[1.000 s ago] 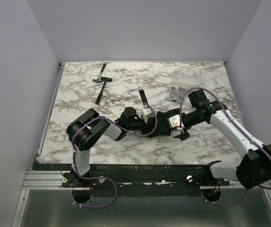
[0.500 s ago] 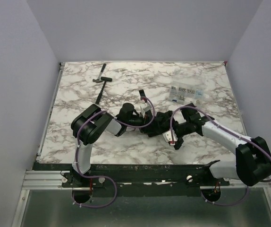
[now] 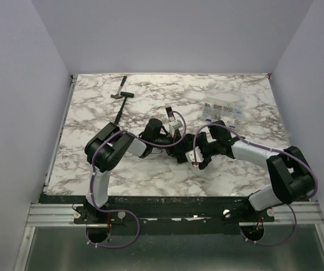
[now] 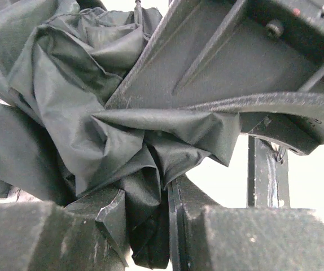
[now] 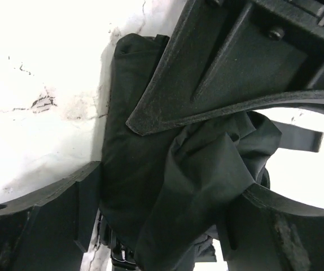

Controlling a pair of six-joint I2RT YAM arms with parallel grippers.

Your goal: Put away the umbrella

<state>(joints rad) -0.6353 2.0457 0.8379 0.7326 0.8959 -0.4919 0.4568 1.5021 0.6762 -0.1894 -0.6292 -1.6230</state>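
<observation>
The umbrella [image 3: 182,150] is a crumpled black bundle in the middle of the marble table [image 3: 117,170], lying between my two grippers. In the left wrist view, folds of its fabric [image 4: 94,118] fill the frame. My left gripper [image 4: 150,237] is shut on a fold pinched between its fingertips. It sits at the bundle's upper left [image 3: 176,141]. My right gripper [image 5: 167,226] stands open and wide, one finger on each side of the bunched fabric [image 5: 196,169]. That gripper reaches in from the right [image 3: 191,157]. The shaft and handle are hidden.
A small black-handled hammer [image 3: 119,96] lies at the back left of the table. A clear compartment box of small parts lies at the back right. A black strap [image 3: 168,112] sticks out behind the left gripper. Purple cables loop over both wrists.
My right arm has swung left and down onto the umbrella, and its jaws have begun to narrow around the bundle. The left gripper has stayed almost in place while keeping its pinch.
</observation>
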